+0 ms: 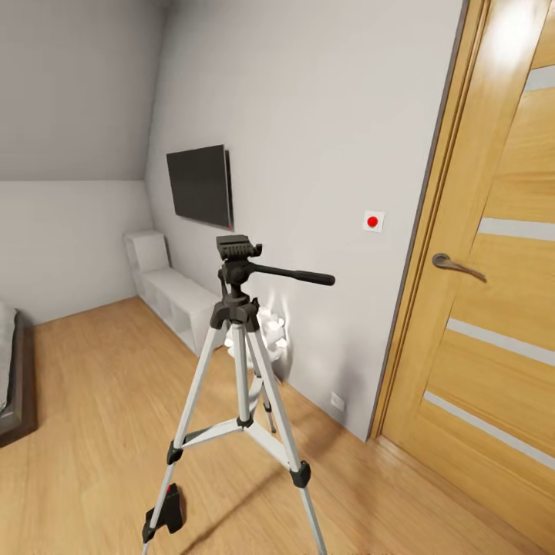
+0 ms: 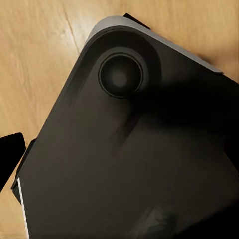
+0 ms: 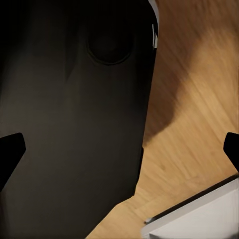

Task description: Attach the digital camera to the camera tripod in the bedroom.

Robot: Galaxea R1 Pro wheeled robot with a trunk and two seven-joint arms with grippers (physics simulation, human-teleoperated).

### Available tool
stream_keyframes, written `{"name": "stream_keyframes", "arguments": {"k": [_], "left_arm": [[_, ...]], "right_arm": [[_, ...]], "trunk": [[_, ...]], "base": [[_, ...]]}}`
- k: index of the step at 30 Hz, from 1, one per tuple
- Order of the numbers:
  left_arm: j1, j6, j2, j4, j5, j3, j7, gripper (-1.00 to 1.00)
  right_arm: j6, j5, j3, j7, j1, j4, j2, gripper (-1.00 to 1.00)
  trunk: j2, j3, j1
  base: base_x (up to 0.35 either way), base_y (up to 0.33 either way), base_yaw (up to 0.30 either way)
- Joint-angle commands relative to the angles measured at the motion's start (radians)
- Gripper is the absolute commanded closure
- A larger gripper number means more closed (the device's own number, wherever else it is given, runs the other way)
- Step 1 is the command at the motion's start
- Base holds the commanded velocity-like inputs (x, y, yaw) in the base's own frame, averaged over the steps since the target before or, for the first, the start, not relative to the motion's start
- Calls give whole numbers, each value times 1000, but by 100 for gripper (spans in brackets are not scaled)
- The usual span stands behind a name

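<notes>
Since the digital camera (image 1: 171, 510) lies on the floor by the camera tripod (image 1: 240, 324), reach low — jaw state I cannot tell.

Bright even room light, glare on door (image 1: 509, 31), wrist views dim, shadowed, soft

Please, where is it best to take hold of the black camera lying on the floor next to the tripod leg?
Probably grip the digital camera across its narrow body, claw descending from above: it lies low on the wood floor, touching or nearly touching the camera tripod leg, which blocks that side.
</notes>
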Motion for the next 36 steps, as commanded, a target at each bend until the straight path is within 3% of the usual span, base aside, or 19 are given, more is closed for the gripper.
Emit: {"name": "stream_keyframes", "arguments": {"k": [1, 36], "left_arm": [[0, -2, 0, -1, -3, 5, 3, -100], [0, -2, 0, -2, -1, 5, 3, -100]], "right_arm": [[0, 10, 0, -1, 0, -1, 0, -100], [4, 11, 0, 4, 0, -1, -2, -100]], "trunk": [[0, -1, 0], [0, -1, 0]], "base": [[-31, -21, 17], [-98, 69, 3]]}}
